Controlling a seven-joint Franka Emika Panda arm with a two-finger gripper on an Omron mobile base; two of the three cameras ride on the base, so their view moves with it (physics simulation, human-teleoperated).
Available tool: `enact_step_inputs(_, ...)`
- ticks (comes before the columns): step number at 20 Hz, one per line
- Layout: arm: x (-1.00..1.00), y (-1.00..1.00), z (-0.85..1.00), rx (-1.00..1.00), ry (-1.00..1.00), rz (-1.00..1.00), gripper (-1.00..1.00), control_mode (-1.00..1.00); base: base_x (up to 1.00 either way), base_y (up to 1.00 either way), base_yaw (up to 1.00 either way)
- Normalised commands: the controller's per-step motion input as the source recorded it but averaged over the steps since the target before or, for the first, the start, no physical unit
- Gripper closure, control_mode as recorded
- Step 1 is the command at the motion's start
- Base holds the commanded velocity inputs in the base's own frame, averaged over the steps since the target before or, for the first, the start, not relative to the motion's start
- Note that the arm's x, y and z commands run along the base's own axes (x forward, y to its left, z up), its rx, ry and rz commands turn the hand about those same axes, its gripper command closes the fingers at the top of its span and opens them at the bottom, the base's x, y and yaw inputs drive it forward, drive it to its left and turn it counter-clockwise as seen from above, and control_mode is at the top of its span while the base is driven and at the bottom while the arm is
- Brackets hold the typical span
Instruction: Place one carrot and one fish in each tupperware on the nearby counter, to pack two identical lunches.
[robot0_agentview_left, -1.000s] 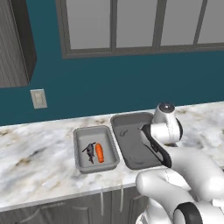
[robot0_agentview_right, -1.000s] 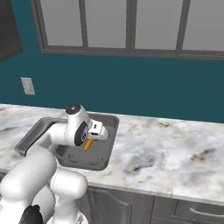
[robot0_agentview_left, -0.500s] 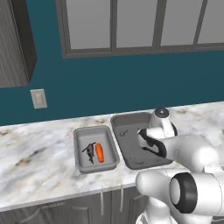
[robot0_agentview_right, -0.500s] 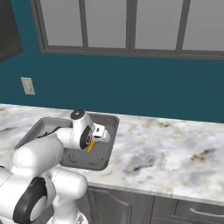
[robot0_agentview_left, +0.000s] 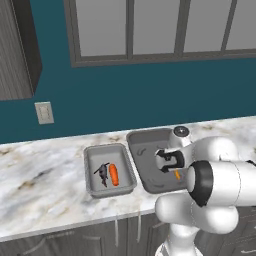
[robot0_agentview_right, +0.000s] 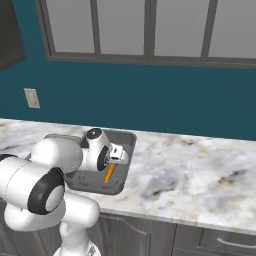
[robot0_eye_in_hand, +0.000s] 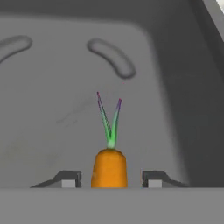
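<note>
Now, carrot (robot0_eye_in_hand: 109, 168): orange, green sprig pointing to 12 o'clock, lying in the larger tray (robot0_agentview_left: 145, 160).
Tool (robot0_eye_in_hand: 108, 179): fingers standing apart, flanking the carrot with gaps.
Smaller tray (robot0_agentview_left: 95, 187): sitting at 9 o'clock on the tabletop (robot0_agentview_left: 40, 200), holding another carrot (robot0_agentview_left: 114, 174) and a dark fish (robot0_agentview_left: 103, 173).

No words, numbers or signs can be read on anything here; the countertop is just marbled.
</note>
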Motion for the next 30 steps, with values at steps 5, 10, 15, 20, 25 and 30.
enact_step_inputs(5,0.09,0.0,-0.07,0.0,0.0,0.0,-1.0,-1.0,0.0,0.0,0.0)
enact_step_inputs(10,-0.47,-0.07,0.37,0.0,-0.02,0.0,-1.0,-1.0,0.0,0.0,0.0)
enact_step_inputs(15,-0.92,-0.13,0.95,0.0,-0.09,0.0,-1.0,-1.0,0.0,0.0,0.0)
enact_step_inputs(20,-0.78,0.0,1.0,0.0,-0.08,0.0,-1.0,-1.0,0.0,0.0,0.0)
enact_step_inputs(25,-0.75,0.0,1.0,0.0,-0.03,0.02,-1.0,-1.0,0.0,0.0,0.0)
enact_step_inputs(30,-0.48,0.0,0.99,0.0,0.0,0.06,-1.0,-1.0,0.0,0.0,0.0)
